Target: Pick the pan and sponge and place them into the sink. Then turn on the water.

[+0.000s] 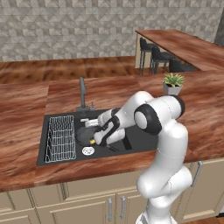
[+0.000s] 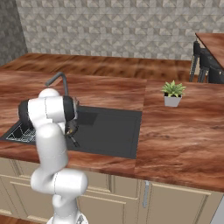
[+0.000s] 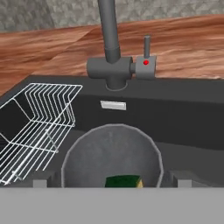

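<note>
The black pan (image 3: 111, 151) lies in the sink (image 3: 188, 116) basin, with the sponge (image 3: 124, 180) inside it, green face up with a yellow edge. My gripper (image 3: 113, 181) hovers open just above the pan's near rim, and its fingertips (image 3: 43, 183) stand wide on either side, holding nothing. From the left base view the pan (image 1: 84, 134) and sponge (image 1: 92, 141) sit under the hand (image 1: 87, 124) in the sink (image 1: 140, 141). The dark faucet (image 3: 109, 39) rises straight ahead, its lever (image 3: 146, 59) marked with a red dot. No water stream shows under it.
A white wire rack (image 1: 60, 138) fills the sink's left part, close beside the pan. The silver drain (image 1: 88, 151) lies in front of the pan. A potted plant (image 1: 173, 83) stands on the wooden counter to the right. The sink's right part (image 2: 113, 127) is bare.
</note>
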